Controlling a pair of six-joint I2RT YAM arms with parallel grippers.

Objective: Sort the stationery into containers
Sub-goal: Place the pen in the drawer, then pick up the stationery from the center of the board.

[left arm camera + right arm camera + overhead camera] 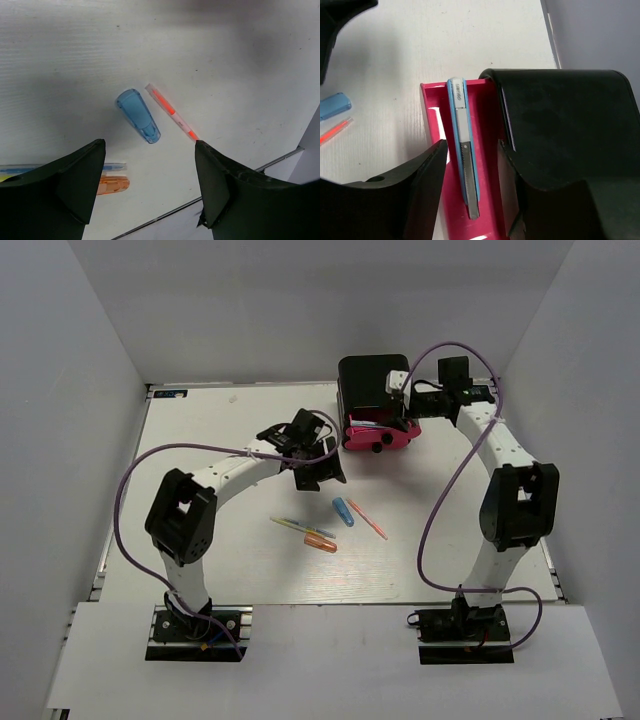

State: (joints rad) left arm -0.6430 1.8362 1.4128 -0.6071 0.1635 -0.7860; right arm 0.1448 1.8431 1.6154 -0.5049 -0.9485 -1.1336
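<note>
Pincers wide — right pincer (470, 150) over cutter (462, 145) in pink drawer (427, 112), left pincer (150, 150) above blue cap (138, 116).

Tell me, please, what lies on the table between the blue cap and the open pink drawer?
Nothing: that stretch of table between the blue cap and the pink drawer is bare, as the right wrist view shows; the top view agrees.

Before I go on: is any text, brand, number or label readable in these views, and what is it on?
No text here can be read.
Blue cutter lying in the open pink drawer: short dark print near its far end, too small and blurred to read.
Small sticker at the far left corner of the table: blurred, unreadable.
Nothing else shows lettering.
</note>
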